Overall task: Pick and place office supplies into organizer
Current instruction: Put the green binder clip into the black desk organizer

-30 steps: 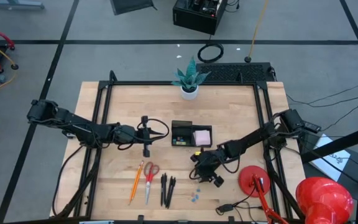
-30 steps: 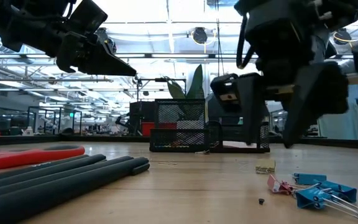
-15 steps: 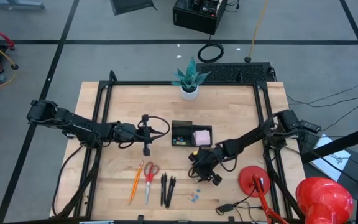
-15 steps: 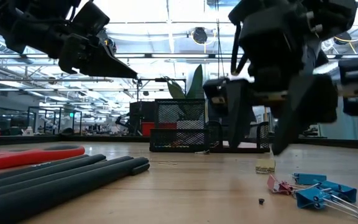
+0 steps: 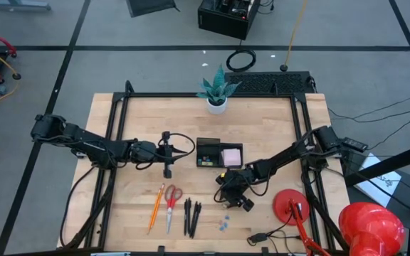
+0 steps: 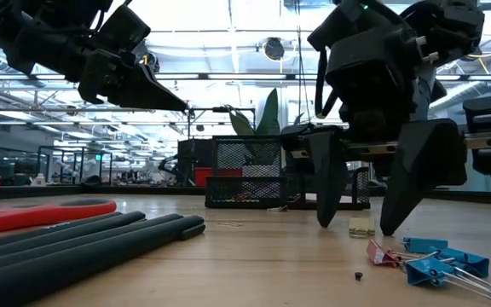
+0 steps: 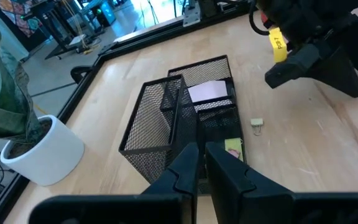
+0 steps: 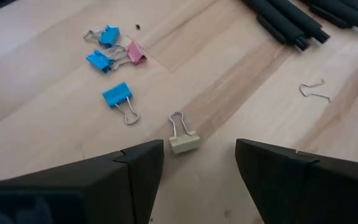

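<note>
A small pale yellow binder clip lies on the wood table, a little in front of the black mesh organizer. My right gripper is open, low over the table, with one finger on each side of that clip and touching nothing. Blue clips and a pink one lie nearer the front edge. Red-handled scissors, two orange pencils and black pens lie front left. A pink sticky-note pad sits in the organizer. My left gripper hovers shut, left of the organizer.
A white plant pot stands at the far edge behind the organizer. A red round-based object sits front right beside my right arm. A bent wire clip lies near the pens. Black frame rails run along the table's sides.
My right gripper has sunk toward the table and shifted slightly left, so its fingertips now stand either side of the pale yellow clip. The clip and the other supplies have stayed where they were.
</note>
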Robot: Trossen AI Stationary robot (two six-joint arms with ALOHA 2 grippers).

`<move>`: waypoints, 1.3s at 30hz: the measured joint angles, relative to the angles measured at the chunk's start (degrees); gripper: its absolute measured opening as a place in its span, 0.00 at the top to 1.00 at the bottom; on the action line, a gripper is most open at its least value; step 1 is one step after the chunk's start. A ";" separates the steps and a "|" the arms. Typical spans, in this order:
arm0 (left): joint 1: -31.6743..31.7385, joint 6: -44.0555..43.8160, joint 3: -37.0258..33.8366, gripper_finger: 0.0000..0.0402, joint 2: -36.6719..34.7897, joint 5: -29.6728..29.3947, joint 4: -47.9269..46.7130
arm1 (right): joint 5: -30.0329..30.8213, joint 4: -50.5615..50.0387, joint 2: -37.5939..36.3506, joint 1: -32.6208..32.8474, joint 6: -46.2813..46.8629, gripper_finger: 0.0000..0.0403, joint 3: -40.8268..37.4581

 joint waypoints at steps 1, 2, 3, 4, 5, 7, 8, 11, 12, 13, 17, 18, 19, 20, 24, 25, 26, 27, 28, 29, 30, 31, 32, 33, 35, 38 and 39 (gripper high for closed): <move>0.00 0.00 0.00 0.91 0.00 0.00 0.02 | -0.51 1.13 0.66 0.00 0.11 0.52 0.03; -0.02 -0.01 0.00 0.91 0.00 0.00 -0.04 | -0.78 2.07 1.13 0.02 0.36 0.52 0.04; -0.01 -0.02 0.00 0.91 0.00 0.00 -0.03 | -0.75 2.54 1.44 0.09 0.47 0.52 0.06; 0.00 -0.08 0.00 0.91 0.00 0.00 -0.03 | -0.57 2.57 1.55 0.11 0.48 0.52 0.08; 0.00 -0.27 0.00 0.91 0.00 0.00 -0.07 | -0.33 2.27 1.59 0.09 0.50 0.52 0.08; 0.00 -0.37 0.00 0.91 0.00 0.00 -0.07 | -0.19 1.49 1.59 0.07 0.73 0.52 0.08; 0.00 -0.38 0.00 0.91 0.00 0.00 -0.05 | -0.18 1.24 1.59 0.07 0.77 0.53 0.08; 0.00 -0.37 0.00 0.91 0.00 -0.01 -0.20 | -0.20 0.28 1.59 0.08 0.79 0.54 0.08; 0.00 -0.37 0.00 0.91 0.00 -0.02 -0.25 | -0.15 -0.22 1.57 0.09 0.80 0.55 0.11; -0.02 -0.37 0.00 0.91 0.00 -0.02 -0.33 | -0.15 -0.71 1.57 0.09 0.81 0.56 0.16; 0.00 -0.44 0.00 0.91 0.00 -0.01 -0.35 | -0.10 -1.55 1.61 0.09 0.79 0.61 0.16; 0.00 -0.44 0.00 0.91 0.00 -0.02 -0.35 | -0.09 -1.61 1.61 0.09 0.77 0.63 0.16; 0.00 -0.46 0.00 0.91 0.00 -0.02 -0.34 | -0.08 -1.70 1.63 0.09 0.73 0.64 0.13; 0.00 -0.47 0.00 0.91 0.00 -0.02 -0.35 | -0.08 -1.77 1.63 0.10 0.66 0.66 0.12; 0.00 -0.57 0.00 0.91 0.00 -0.02 -0.34 | -0.06 -1.90 1.68 0.11 0.53 0.73 0.08; 0.00 -0.57 0.00 0.91 0.00 -0.02 -0.33 | -0.04 -1.90 1.68 0.11 0.53 0.75 0.08; 0.00 -0.57 0.00 0.91 0.00 -0.02 -0.33 | -0.04 -1.89 1.70 0.11 0.50 0.76 0.08; 0.00 -0.57 0.00 0.91 0.00 -0.02 -0.33 | -0.04 -1.81 1.70 0.11 0.52 0.78 0.06; 0.00 -0.57 0.00 0.91 0.00 -0.02 -0.32 | -0.07 -1.54 1.70 0.11 0.54 0.80 0.06; 0.00 -0.57 0.00 0.91 0.00 -0.02 -0.32 | -0.08 -1.20 1.59 0.11 0.57 0.82 0.06; 0.00 -0.58 0.00 0.91 0.00 -0.02 -0.31 | -0.01 -0.96 1.43 0.11 0.57 0.84 0.06; 0.00 -0.57 0.00 0.91 0.00 -0.02 -0.32 | 0.00 -0.52 1.39 0.11 0.57 0.85 0.03; 0.00 -0.57 0.00 0.91 0.00 -0.02 -0.31 | -0.04 -0.01 1.37 0.11 0.60 0.87 -0.01; -0.01 -0.59 0.00 0.91 0.00 -0.02 -0.31 | 0.02 0.23 1.08 0.11 0.77 0.88 -0.05; 0.00 -0.83 0.00 0.91 0.00 -0.02 -0.31 | 0.03 0.46 0.46 0.15 0.89 0.88 -0.11; -0.02 -1.07 0.00 0.91 0.00 -0.02 -0.31 | 1.70 0.28 -1.22 0.22 1.11 0.87 -0.26; 0.00 -1.08 0.00 0.91 0.00 -0.02 -0.23 | 3.27 0.28 -1.84 0.22 1.35 0.86 -0.27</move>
